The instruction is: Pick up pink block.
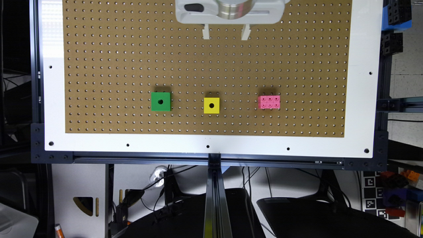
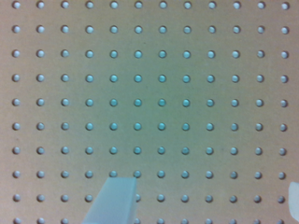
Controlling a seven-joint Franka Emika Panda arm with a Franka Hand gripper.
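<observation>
1. The pink block (image 1: pixel 269 102) sits flat on the brown pegboard (image 1: pixel 115 49), right of centre just above the middle of the exterior frame's height. Studs face up, long side running left to right. Nothing touches it.
2. It's the right end of a row of three. The yellow cube (image 1: pixel 211 105) with a centre hole sits in the middle, and the green cube (image 1: pixel 161 101), also holed, is further left. All three are well apart, so there's room on both sides of the pink one.
3. The gripper (image 1: pixel 226 32) hangs at the top centre of the exterior frame, well apart from the block and closer to the yellow cube's column than the pink one's.
4. In the wrist view one finger (image 2: pixel 112 200) pokes in at the bottom left of centre and a sliver of the other shows at the bottom right edge, with bare pegboard between them. So the fingers are spread wide and empty.
5. My read: this is the very start, the approach hasn't happened yet.
6. Next it needs to shift toward the right of the exterior frame and down it until it's over the block, then descend and straddle it. Across the short side looks like the easier grab.
</observation>
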